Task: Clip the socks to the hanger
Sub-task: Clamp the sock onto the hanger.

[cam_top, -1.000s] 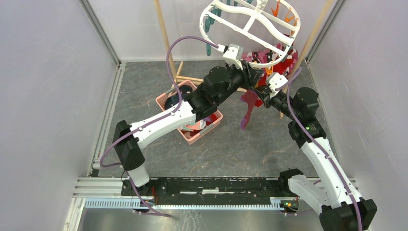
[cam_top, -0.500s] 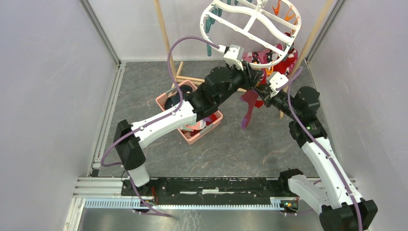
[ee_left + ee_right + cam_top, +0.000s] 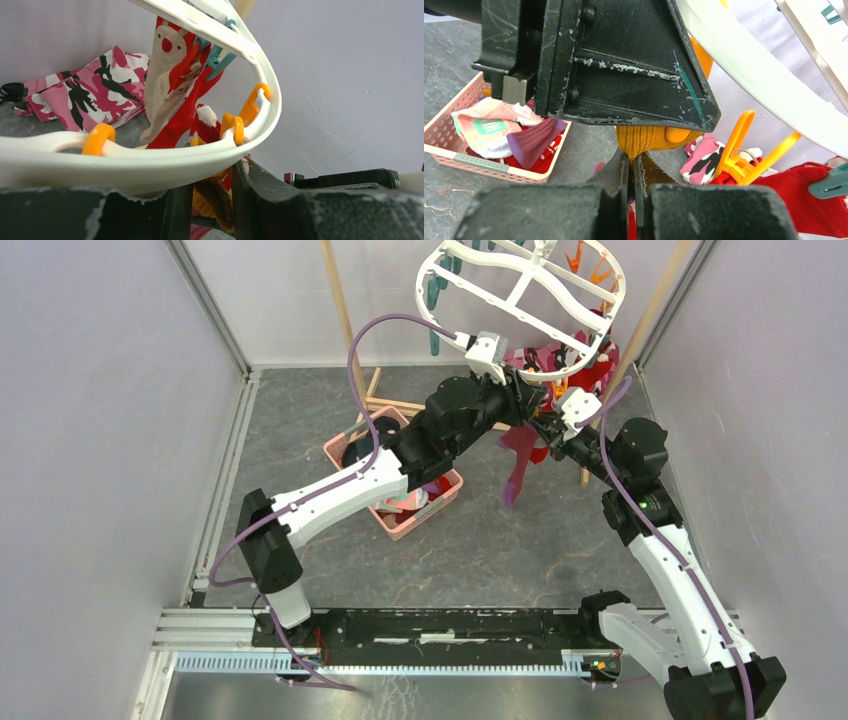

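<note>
White and black jointed arms (image 3: 330,498), purple cables (image 3: 352,348), scuffed black end effector fingers (image 3: 615,172)

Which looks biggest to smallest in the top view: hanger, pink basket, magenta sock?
1. hanger: largest as it looks, though it hangs nearer the camera, which inflates it.
2. pink basket: next, with part of it hidden.
3. magenta sock: clearly smallest.

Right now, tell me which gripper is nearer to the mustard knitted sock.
Right. The right gripper is pinched shut on the end of the mustard sock. The left gripper sits just above the sock, up against the rim of the hanger.
</note>
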`<state>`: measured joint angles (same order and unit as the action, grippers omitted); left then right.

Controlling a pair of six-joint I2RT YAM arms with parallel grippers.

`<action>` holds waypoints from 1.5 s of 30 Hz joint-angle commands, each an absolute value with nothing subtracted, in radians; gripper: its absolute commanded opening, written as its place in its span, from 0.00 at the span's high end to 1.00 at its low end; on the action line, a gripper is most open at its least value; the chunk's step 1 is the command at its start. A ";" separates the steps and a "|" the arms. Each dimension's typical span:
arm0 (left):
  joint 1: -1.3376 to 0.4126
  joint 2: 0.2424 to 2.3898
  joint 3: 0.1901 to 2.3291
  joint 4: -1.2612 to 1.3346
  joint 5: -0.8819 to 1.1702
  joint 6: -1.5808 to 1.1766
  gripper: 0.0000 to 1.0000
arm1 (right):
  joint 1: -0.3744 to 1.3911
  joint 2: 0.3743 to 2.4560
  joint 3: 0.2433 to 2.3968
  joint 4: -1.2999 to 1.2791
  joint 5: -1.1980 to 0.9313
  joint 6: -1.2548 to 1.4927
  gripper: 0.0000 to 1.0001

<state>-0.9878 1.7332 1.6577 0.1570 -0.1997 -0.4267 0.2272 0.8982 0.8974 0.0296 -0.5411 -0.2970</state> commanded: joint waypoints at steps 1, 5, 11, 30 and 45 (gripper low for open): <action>-0.982 1.733 1.706 0.169 -0.186 -0.448 0.75 | 0.224 0.899 0.940 0.052 -0.533 -0.303 1.00; -0.982 1.729 1.709 0.161 -0.189 -0.460 0.59 | 0.224 0.900 0.939 0.053 -0.532 -0.298 1.00; -0.982 1.721 1.709 0.158 -0.191 -0.475 0.42 | 0.224 0.898 0.935 0.048 -0.529 -0.298 1.00; -0.983 1.426 1.429 0.112 -0.110 -0.590 0.20 | 0.224 0.807 0.848 -0.099 -0.556 -0.373 0.22; -0.976 1.027 0.927 -0.059 -0.126 -0.362 0.21 | 0.191 0.710 0.683 -0.261 -0.882 -0.523 0.02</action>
